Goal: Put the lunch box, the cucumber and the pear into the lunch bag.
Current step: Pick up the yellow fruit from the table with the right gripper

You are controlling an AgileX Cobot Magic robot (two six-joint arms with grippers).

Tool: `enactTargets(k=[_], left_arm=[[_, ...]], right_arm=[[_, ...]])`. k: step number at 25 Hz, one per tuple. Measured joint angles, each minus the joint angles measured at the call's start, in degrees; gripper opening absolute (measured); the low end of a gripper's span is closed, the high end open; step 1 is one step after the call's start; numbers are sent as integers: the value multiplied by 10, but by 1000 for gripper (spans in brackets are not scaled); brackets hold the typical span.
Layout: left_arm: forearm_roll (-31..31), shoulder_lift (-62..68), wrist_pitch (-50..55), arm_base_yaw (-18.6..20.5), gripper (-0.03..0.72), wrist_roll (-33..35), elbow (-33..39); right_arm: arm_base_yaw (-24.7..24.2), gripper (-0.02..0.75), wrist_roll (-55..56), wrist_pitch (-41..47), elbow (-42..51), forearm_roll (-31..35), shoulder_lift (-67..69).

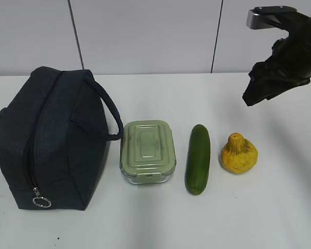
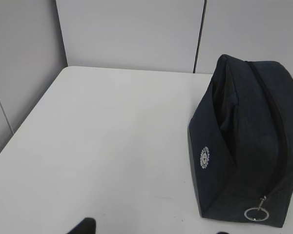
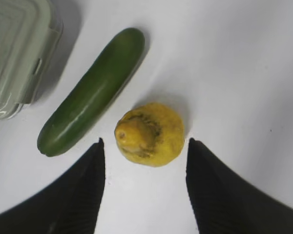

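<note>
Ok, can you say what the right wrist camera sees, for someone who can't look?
Open gripper hangs over a yellow pear on the white table, one finger each side. A cucumber lies left of it, beside a box corner.

round white emblem on lunch bag, lettering too small to read

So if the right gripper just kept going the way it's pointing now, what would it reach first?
Most likely the pear. In the wrist view the right gripper hangs open with the pear framed between its two fingers, apart from both. The cucumber lies off to one side. How far above the table it hangs is unclear.
</note>
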Motion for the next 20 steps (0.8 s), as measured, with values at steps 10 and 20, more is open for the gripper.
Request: enactTargets(k=[10, 20], left_arm=[[0, 0, 0, 0, 435, 0, 0], [0, 0, 0, 0, 435, 0, 0]], right_arm=[[95, 420, 155, 120, -62, -121, 85], [101, 432, 177, 98, -88, -151, 161]])
